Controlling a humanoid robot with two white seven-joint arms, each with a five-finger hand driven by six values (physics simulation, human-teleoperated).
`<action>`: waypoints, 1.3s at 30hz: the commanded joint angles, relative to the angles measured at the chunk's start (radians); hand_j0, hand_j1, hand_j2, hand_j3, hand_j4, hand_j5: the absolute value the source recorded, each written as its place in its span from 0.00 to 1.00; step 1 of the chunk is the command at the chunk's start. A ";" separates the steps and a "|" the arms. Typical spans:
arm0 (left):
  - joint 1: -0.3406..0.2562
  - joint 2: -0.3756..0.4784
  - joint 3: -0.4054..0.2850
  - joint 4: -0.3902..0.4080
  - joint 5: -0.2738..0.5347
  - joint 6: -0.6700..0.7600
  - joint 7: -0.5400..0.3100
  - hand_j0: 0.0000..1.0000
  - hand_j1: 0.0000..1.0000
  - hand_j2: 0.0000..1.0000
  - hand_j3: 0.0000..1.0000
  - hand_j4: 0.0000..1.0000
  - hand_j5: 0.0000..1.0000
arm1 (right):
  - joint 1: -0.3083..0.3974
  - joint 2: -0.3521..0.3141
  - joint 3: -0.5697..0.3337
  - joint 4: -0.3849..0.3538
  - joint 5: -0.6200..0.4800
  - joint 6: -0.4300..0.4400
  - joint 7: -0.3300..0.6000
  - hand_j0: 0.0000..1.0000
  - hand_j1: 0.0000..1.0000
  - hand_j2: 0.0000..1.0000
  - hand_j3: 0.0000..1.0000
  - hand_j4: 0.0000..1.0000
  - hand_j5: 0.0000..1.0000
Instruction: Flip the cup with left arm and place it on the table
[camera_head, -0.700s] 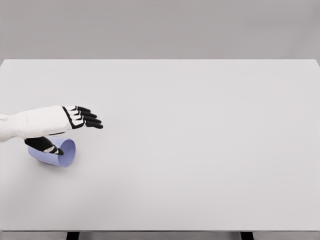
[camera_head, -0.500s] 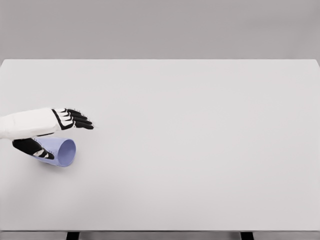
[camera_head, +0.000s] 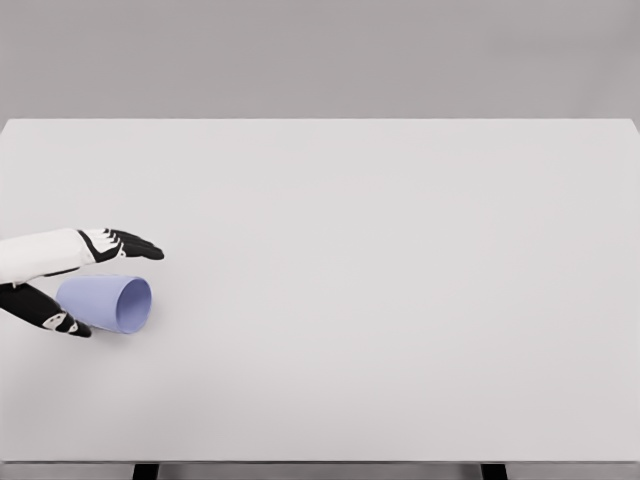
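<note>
A pale blue cup (camera_head: 105, 303) lies on its side on the white table (camera_head: 380, 280) near the left edge, its open mouth facing right. My left hand (camera_head: 75, 285) reaches in from the left with its fingers spread. The four fingers (camera_head: 130, 245) stretch out just above and behind the cup. The thumb (camera_head: 45, 312) sits low at the cup's closed left end. The hand brackets the cup's base without gripping it. The right arm does not show.
The table's front edge runs along the bottom of the picture, with two dark legs (camera_head: 146, 471) below it. A plain grey wall stands behind the table.
My left hand has drawn back to the left, its thumb sliding off the cup's side to its closed end. The cup has stayed where it lay.
</note>
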 joint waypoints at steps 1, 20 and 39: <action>0.002 0.001 0.004 0.000 -0.017 0.002 0.002 1.00 1.00 1.00 1.00 1.00 1.00 | 0.000 0.000 0.000 0.000 0.000 0.000 0.000 1.00 1.00 1.00 1.00 1.00 1.00; 0.037 -0.063 0.002 0.097 -0.012 0.053 0.010 1.00 1.00 1.00 1.00 1.00 1.00 | 0.000 0.000 0.000 0.000 0.000 0.000 0.000 1.00 1.00 1.00 1.00 1.00 1.00; 0.060 -0.083 -0.007 0.092 -0.040 0.168 0.008 1.00 1.00 1.00 1.00 1.00 1.00 | 0.000 0.000 0.000 0.000 0.000 0.000 0.000 1.00 1.00 1.00 1.00 1.00 1.00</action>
